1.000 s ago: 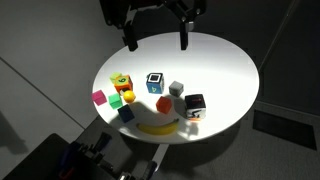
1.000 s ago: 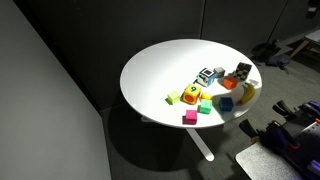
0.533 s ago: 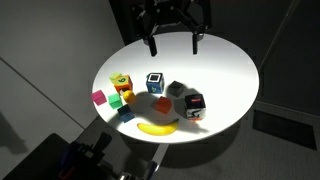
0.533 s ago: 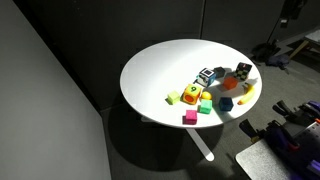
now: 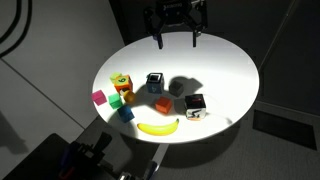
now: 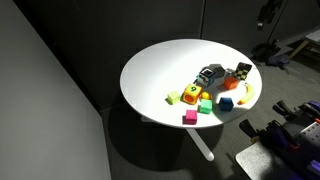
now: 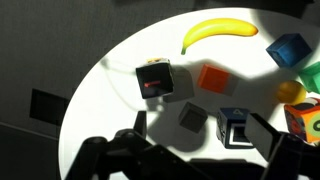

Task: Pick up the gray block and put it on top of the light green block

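Approach step: gripper [image 5: 176, 43] spread wide, empty, high above worktop [image 5: 222, 60]. Next: descend, straddle gray block [image 7: 192, 118], close; then light green block [image 5: 121, 82].

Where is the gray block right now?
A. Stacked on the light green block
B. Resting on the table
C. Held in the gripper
B: the gray block lies on the table, away from the light green block, and the open gripper holds nothing.
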`<action>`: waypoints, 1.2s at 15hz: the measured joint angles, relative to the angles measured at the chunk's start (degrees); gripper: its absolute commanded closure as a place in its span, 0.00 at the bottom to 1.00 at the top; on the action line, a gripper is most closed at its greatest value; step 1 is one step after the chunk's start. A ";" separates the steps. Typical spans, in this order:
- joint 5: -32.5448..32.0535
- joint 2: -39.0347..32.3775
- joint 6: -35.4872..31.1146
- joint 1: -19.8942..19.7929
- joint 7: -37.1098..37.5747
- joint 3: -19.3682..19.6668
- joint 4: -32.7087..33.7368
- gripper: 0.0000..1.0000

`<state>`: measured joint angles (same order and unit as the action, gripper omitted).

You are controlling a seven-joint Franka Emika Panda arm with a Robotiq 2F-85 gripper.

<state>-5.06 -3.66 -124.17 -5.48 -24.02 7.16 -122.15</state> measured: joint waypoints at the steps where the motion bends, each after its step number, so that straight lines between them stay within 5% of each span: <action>1: 2.05 -0.70 -0.69 -0.01 -1.40 -0.19 0.72 0.00; 6: 10.46 -4.04 -1.78 -0.31 -7.83 -1.24 3.83 0.00; 18: 10.64 -6.24 -1.76 -0.51 -8.03 -1.63 5.59 0.00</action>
<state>5.58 -9.91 -125.93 -5.99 -32.05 5.54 -116.56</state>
